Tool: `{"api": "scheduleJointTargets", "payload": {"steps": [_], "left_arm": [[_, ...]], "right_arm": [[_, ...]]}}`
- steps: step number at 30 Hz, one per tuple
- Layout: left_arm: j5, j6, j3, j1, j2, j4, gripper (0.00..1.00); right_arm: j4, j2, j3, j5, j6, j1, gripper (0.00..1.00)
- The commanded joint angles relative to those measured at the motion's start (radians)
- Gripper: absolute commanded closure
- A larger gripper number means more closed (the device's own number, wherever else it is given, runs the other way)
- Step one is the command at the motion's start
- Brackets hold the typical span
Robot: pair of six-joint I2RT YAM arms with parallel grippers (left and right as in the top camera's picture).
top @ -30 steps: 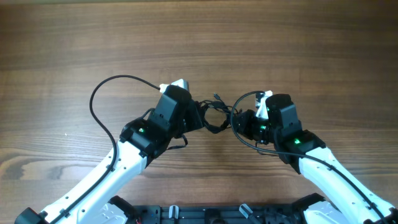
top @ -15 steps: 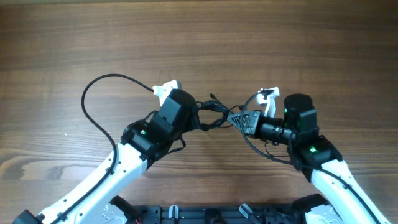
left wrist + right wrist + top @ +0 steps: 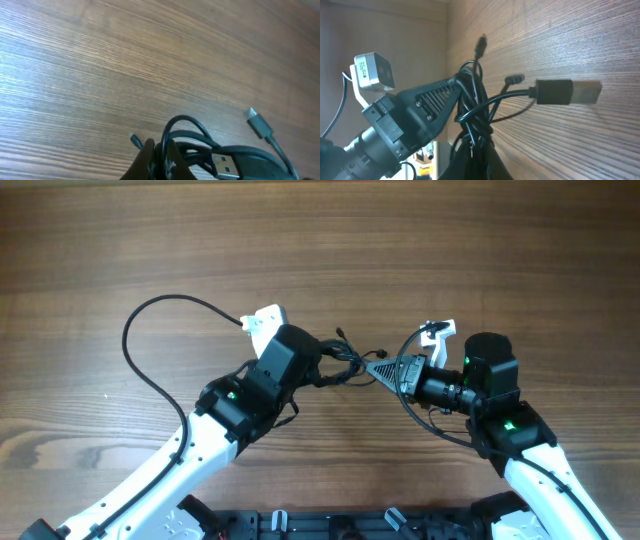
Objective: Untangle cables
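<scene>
Your work surface is a wooden table, brown, its grain running side to side across the whole overhead view. In your left wrist view, a pale sheen of light lies across its boards.

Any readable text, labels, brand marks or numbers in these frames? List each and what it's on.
None readable.
The cables, the USB plug and the wooden table carry no legible words, numbers or signs in any view.

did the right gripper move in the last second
Yes: the right gripper tilted up and its wrist swung right, judged against the black rail at the bottom edge; it stays shut on the cables.
</scene>
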Motion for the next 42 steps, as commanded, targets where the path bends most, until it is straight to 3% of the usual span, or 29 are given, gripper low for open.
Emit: {"api": "scheduleJointTargets", "payload": {"steps": [1,3,9,12,15,19,22,29,35,36,37,38,39,42], "left_arm": [[-0.396,-0.003,-0.020,0.066,0.026,-0.027,0.96],[-0.398,-0.003,-0.020,0.076,0.027,-0.006,0.96],[-0.379,-0.003,-0.020,0.108,0.026,0.098,0.96],[-0.314,-0.003,-0.020,0.137,0.026,0.130,0.96],[-0.191,-0.002,-0.020,0.176,0.026,0.159,0.96],[-0.176,-0.002,-0.020,0.202,0.026,0.148,0.96],[-0.122,-0.002,-0.020,0.206,0.026,0.150,0.96],[0.320,-0.003,-0.020,0.205,0.031,0.159,0.96],[0.359,-0.003,-0.020,0.203,0.121,0.130,0.94],[0.359,-0.003,-0.020,0.203,0.144,0.130,0.88],[0.359,-0.003,-0.020,0.203,0.173,0.130,0.70],[0.360,-0.003,-0.020,0.203,0.203,0.130,0.45],[0.363,-0.003,-0.020,0.203,0.229,0.130,0.33],[0.371,-0.003,-0.020,0.203,0.290,0.130,0.22]], "right_arm": [[-0.030,-0.043,0.004,0.019,0.011,-0.042,0.95],[-0.055,-0.039,0.004,0.046,-0.016,-0.042,0.95],[-0.291,0.003,0.004,0.369,-0.092,-0.042,0.96],[-0.351,0.032,0.004,0.455,-0.092,-0.042,0.91],[-0.347,0.051,0.004,0.467,-0.094,-0.042,0.60],[-0.319,0.053,0.004,0.549,-0.219,-0.042,0.36],[-0.311,0.053,0.004,0.498,-0.220,-0.042,0.24],[-0.296,0.060,0.004,0.413,-0.220,-0.042,0.17],[-0.304,0.083,0.004,0.413,-0.220,-0.042,0.16],[-0.306,0.089,0.004,0.413,-0.220,-0.042,0.16],[-0.311,0.097,0.004,0.413,-0.219,-0.042,0.16],[-0.314,0.108,0.004,0.413,-0.219,-0.042,0.17],[-0.315,0.116,0.004,0.413,-0.219,-0.042,0.16],[-0.315,0.147,0.004,0.413,-0.219,-0.042,0.16]]}}
